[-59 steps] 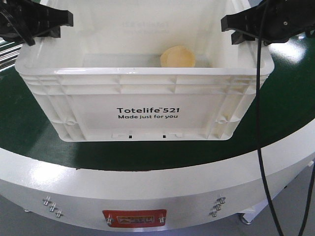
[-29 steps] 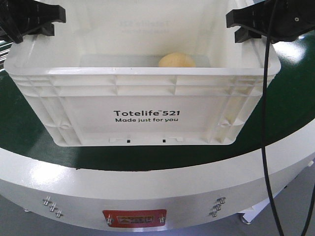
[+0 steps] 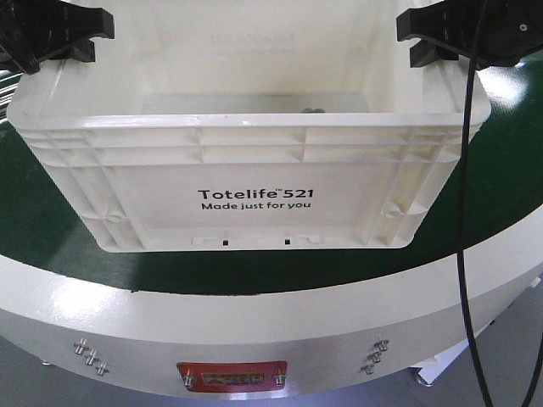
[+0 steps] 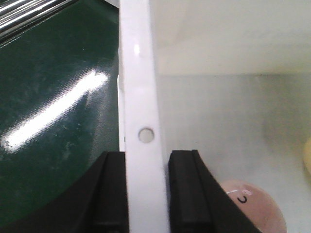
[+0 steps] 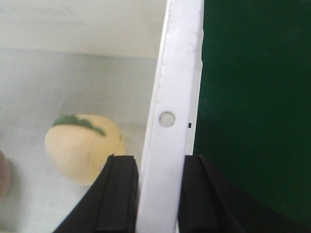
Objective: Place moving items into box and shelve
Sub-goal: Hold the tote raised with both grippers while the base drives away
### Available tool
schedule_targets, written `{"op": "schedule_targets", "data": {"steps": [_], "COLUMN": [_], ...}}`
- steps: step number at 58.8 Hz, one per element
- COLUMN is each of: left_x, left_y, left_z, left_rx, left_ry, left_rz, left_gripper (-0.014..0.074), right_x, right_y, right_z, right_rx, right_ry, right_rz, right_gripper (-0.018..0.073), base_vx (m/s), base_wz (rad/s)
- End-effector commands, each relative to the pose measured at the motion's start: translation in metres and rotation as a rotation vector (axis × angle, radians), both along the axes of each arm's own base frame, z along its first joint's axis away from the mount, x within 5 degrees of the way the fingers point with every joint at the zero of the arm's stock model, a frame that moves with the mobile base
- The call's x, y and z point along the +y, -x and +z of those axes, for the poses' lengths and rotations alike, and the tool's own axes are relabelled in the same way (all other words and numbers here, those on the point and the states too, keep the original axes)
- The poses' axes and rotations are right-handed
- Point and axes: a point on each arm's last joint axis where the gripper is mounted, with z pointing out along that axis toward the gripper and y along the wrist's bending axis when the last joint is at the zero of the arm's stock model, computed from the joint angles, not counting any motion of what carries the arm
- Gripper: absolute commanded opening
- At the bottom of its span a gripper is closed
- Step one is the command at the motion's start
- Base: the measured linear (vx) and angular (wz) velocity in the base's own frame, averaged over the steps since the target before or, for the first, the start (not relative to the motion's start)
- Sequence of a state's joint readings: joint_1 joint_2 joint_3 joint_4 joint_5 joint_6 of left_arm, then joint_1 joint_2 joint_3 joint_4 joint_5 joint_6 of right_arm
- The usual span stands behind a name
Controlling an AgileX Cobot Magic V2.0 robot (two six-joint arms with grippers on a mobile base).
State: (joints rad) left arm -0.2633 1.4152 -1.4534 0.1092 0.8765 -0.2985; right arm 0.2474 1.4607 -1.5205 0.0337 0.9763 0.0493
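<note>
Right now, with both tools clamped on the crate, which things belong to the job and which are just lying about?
Job: cream Totelife crate, pink plush ball, yellow plush ball, left tool, right tool.
Just there: green table top, chrome bars, red plate, black cable.

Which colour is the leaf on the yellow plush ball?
Green leaf; the right wrist view shows it best.

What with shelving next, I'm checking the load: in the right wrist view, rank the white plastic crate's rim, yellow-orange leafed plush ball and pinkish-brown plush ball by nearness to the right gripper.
1. Crate rim: clamped in the right gripper.
2. Yellow-orange ball: inside, close beside the gripper.
3. Pinkish-brown ball: sliver at the view's left edge.
</note>
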Motion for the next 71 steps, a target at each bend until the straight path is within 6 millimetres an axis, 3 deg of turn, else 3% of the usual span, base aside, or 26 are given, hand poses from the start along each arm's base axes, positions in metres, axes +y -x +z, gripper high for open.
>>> {"op": "schedule_targets", "data": {"steps": [1, 71], "left_x": [0.0028, 0.0028], "left_y": [0.0060, 0.0056], "left_z": [0.0395, 0.0383], "left_rx": [-0.243, -0.234], "left_ry": [0.016, 0.014], "left_rz": [-0.014, -0.013], "left_gripper": [-0.0022, -0.0022], "right_x": [-0.0028, -0.0027], "right_y": [0.0097, 0.0089], "right_z": [0.0403, 0.0391], "right_rx": [-0.217, -0.211], "right_ry": [-0.070, -0.067], "right_rz": [0.002, 0.002], "right_gripper": [-0.0013, -0.0013], "base_vx": [0.00, -0.01], "base_wz": [0.00, 0.00]}}
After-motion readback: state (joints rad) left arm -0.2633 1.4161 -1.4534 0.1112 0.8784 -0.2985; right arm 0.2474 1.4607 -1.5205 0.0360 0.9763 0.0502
